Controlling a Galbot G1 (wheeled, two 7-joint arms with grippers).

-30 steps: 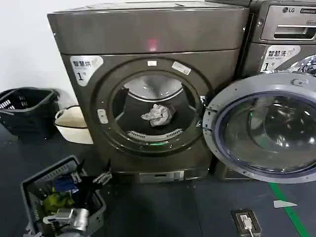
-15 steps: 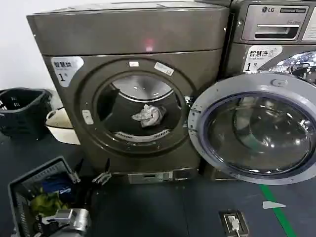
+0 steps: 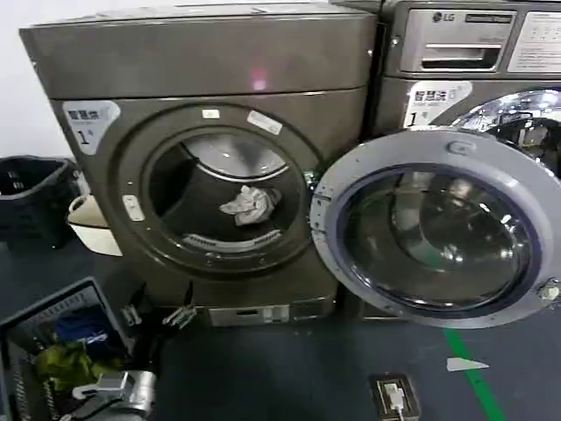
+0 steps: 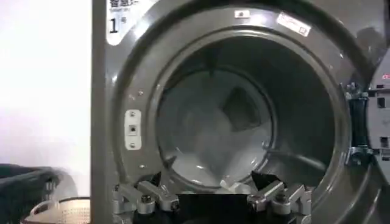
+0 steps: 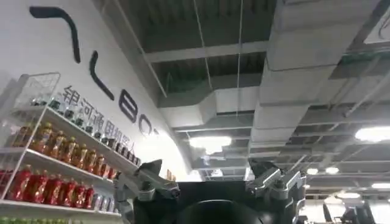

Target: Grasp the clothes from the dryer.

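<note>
I had the dryer [image 3: 210, 167] straight ahead in the head view, its door [image 3: 434, 232] swung fully open to the right, in front of the LG machine [image 3: 465, 53]. The clothes [image 3: 248, 203] sat as a small pale wad on the drum floor, near the middle of the round mouth, touching nothing else. My left gripper [image 3: 156, 316] hung low outside the machine, below the left part of the drum mouth and well apart from the wad, fingers spread apart; its wrist camera looked into the drum [image 4: 213, 128] with the two fingertips [image 4: 146, 198] wide of each other. My right gripper [image 5: 210, 185] pointed up at the ceiling [image 5: 244, 67], fingers apart, holding nothing. A grey basket [image 3: 53, 346] with blue and yellow-green fabric stood on the floor at lower left.
</note>
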